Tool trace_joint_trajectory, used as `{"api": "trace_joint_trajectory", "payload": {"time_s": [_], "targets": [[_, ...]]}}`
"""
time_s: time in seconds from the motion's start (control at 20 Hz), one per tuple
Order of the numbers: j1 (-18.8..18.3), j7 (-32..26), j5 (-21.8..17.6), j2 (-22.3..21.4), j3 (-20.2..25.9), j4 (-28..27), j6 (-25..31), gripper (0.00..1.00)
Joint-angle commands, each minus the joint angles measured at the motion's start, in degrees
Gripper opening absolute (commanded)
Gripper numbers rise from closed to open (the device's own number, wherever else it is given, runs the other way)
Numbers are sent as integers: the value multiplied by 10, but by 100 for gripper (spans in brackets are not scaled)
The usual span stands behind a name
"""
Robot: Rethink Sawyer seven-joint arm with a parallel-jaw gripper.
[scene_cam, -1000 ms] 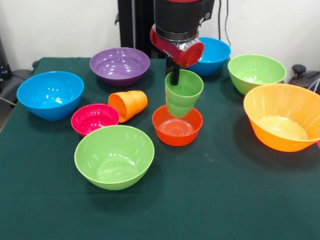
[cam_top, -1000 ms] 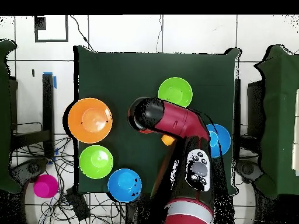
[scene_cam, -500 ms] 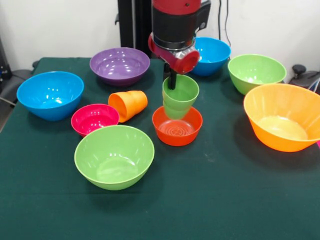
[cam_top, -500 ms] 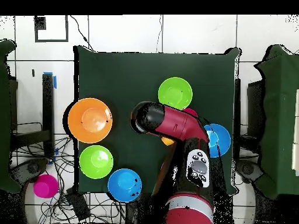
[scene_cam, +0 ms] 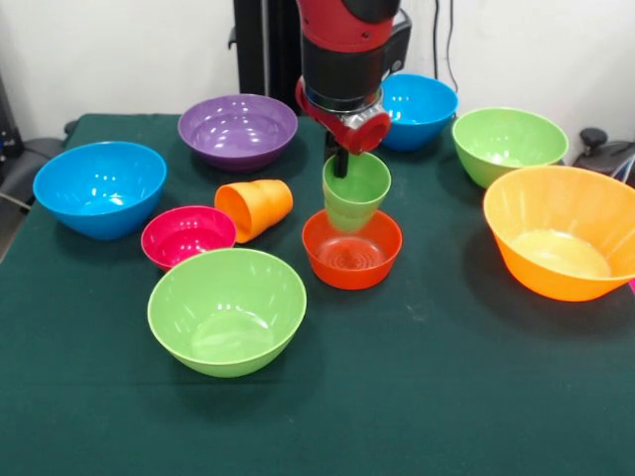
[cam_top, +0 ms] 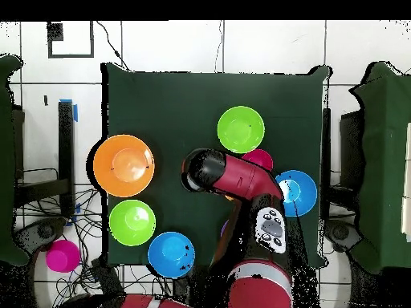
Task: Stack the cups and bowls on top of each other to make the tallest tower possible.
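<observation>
My gripper (scene_cam: 342, 167) is shut on the rim of the light green cup (scene_cam: 355, 194), with one dark finger inside it. The cup hangs upright, just above the far rim of the small orange-red bowl (scene_cam: 351, 250). The orange cup (scene_cam: 256, 206) lies on its side to the left, beside the magenta bowl (scene_cam: 187, 236). Around them stand a light green bowl (scene_cam: 226, 309), two blue bowls (scene_cam: 99, 186) (scene_cam: 417, 109), a purple bowl (scene_cam: 238, 129), another green bowl (scene_cam: 508, 144) and the large orange bowl (scene_cam: 566, 230). In the overhead view the arm (cam_top: 233, 172) hides the cup and gripper.
All bowls stand on a dark green cloth (scene_cam: 417, 397), whose front edge is bare. In the overhead view a pink object (cam_top: 62, 255) lies off the table at the lower left, among cables.
The gripper has carried the green cup slightly left and back over the orange-red bowl. Nothing else on the table has shifted.
</observation>
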Motion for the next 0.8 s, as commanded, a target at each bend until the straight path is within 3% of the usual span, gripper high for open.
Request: {"api": "trace_joint_trajectory", "payload": {"time_s": [0.05,0.4,0.65,0.8], "targets": [[-6,13,-14,19,59,23,-31,0],[-1,24,-8,9,58,18,-45,0],[14,13,-25,-19,34,-19,25,0],[11,13,-21,-13,41,-15,12,0]]}}
